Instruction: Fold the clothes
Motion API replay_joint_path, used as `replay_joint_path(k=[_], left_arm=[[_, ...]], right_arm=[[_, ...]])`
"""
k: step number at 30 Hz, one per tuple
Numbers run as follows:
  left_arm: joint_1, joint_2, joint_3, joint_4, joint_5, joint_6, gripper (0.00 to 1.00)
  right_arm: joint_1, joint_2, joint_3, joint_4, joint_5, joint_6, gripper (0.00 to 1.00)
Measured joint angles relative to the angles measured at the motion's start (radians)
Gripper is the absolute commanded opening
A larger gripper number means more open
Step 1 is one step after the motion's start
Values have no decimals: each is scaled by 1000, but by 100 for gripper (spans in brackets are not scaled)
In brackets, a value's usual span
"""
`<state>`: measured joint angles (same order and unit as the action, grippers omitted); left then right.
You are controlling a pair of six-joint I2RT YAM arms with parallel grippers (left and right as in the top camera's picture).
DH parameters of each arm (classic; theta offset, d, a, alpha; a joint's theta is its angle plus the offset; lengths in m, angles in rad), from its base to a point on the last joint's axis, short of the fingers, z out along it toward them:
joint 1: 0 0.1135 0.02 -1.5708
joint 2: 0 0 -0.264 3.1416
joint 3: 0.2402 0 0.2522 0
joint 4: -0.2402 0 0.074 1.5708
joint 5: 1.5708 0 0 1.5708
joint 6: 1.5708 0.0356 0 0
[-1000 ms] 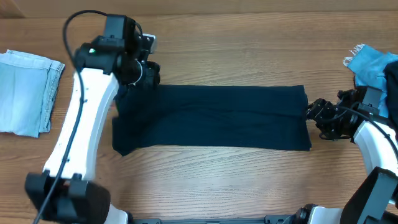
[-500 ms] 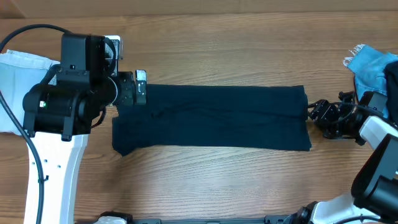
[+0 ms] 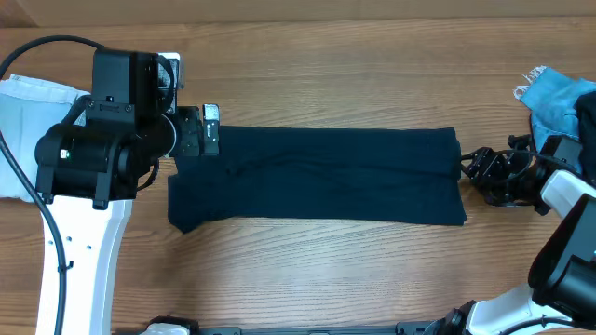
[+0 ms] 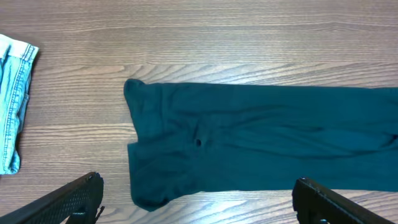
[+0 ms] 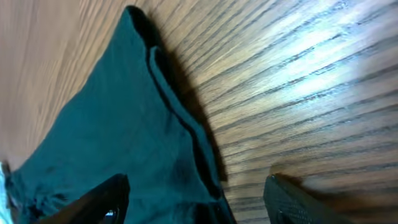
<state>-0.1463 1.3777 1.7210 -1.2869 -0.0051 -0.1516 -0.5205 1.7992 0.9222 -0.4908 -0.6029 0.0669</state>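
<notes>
Bare wood of the table (image 3: 317, 270) runs open along the near edge. The dark navy garment (image 3: 317, 177) lies across the middle as a long flat strip, rumpled at its left end. The left gripper (image 4: 198, 182) hangs above that end, fingers spread wide and empty. The right gripper (image 3: 480, 172) is at the right hem, fingers parted, clamping nothing. The left arm partly hides the pale blue denim piece (image 3: 19, 140). The frame edge cuts off the brighter blue piece (image 3: 557, 98) at far right.
</notes>
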Motion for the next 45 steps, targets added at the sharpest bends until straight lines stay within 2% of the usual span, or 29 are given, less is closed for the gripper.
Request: replay_joint_path(k=[6, 20, 26, 32, 35, 37, 45], left_arm=[[0, 0, 0, 0, 0, 0, 100], [0, 4, 0, 0, 0, 0, 100], [0, 4, 0, 0, 0, 0, 100], [0, 5, 0, 0, 0, 0, 100], [0, 5, 0, 0, 0, 0, 100], [0, 5, 0, 0, 0, 0, 100], [0, 5, 0, 0, 0, 0, 100]], right_arm=[[26, 29, 30, 1, 17, -14, 74], [5, 126, 77, -56, -178, -75, 74], [1, 130, 79, -164, -193, -25, 74], [0, 129, 80, -156, -178, 80, 74], [0, 129, 80, -148, -178, 103, 72], [2, 129, 80, -148, -178, 105, 63], [12, 128, 77, -147, -153, 82, 63]])
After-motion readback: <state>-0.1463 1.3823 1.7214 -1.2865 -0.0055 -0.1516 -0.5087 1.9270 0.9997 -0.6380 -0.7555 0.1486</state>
